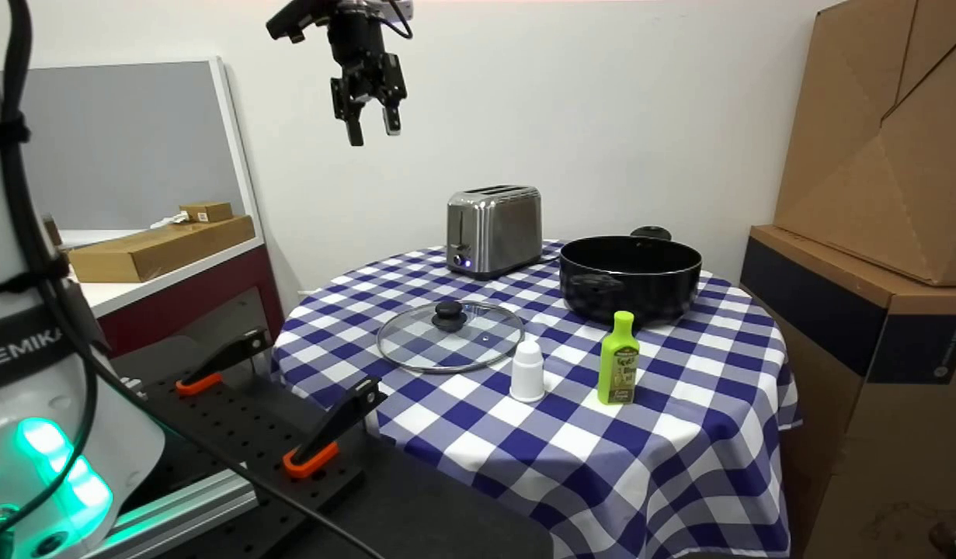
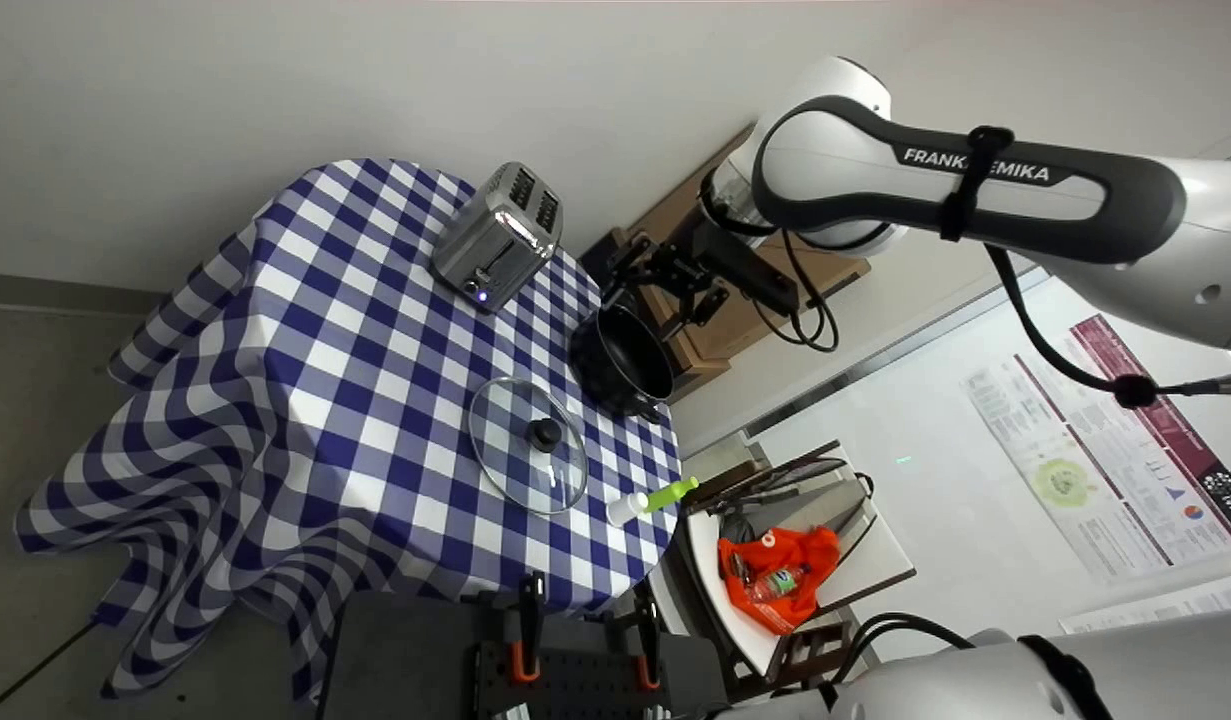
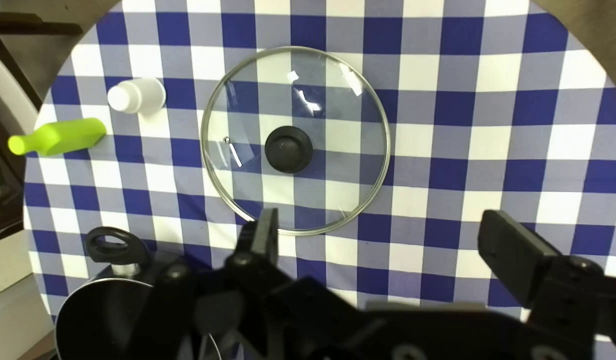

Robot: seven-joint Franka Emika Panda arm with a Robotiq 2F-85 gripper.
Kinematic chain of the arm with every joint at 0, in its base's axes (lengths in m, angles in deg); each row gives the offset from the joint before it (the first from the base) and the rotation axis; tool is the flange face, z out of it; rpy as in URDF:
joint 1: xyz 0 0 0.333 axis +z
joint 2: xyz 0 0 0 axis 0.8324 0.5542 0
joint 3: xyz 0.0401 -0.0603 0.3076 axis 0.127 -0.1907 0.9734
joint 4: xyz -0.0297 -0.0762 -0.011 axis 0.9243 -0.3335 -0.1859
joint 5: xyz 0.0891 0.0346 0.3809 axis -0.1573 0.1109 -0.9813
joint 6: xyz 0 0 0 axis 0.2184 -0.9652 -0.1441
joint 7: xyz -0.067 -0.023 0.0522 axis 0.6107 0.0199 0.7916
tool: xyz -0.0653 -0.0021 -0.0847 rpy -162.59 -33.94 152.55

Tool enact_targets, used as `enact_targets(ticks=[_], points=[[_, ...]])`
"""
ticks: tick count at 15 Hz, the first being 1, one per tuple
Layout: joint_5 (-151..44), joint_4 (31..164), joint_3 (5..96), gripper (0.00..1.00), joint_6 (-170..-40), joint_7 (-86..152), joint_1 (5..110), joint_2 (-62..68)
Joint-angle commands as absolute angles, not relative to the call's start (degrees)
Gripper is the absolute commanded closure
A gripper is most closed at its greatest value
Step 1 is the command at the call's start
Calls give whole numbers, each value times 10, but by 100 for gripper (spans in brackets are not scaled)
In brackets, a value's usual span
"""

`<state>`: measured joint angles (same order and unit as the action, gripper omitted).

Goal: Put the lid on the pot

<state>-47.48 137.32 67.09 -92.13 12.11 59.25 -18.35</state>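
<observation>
Blue-and-white checked tablecloth (image 1: 571,435) bears the glass lid (image 1: 450,340), flat, black knob (image 3: 288,149) upward, presumably for easy grasping. Near it, the black pot (image 1: 631,291) stands uncovered, perhaps awaiting that lid. Well above hangs the gripper (image 1: 373,133), spread and empty, likely to admit the knob.
</observation>
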Motion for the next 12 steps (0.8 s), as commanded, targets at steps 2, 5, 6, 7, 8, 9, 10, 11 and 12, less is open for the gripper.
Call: enact_targets(ticks=[2, 5, 6, 7, 8, 9, 10, 11, 12], points=[[-429, 1335, 626, 0, -961, 183, 594, -91], [-426, 1323, 601, 0, -978, 215, 595, -46], [-424, 1320, 595, 0, -986, 221, 596, -32], [-418, 1320, 588, 0, -995, 217, 598, -21], [-413, 1321, 581, 0, -1006, 218, 598, -9], [-409, 1322, 574, 0, -1014, 217, 598, 1], [-407, 1323, 569, 0, -1022, 221, 598, 10], [-401, 1325, 562, 0, -1029, 219, 599, 17], [-397, 1327, 557, 0, -1036, 220, 599, 24]])
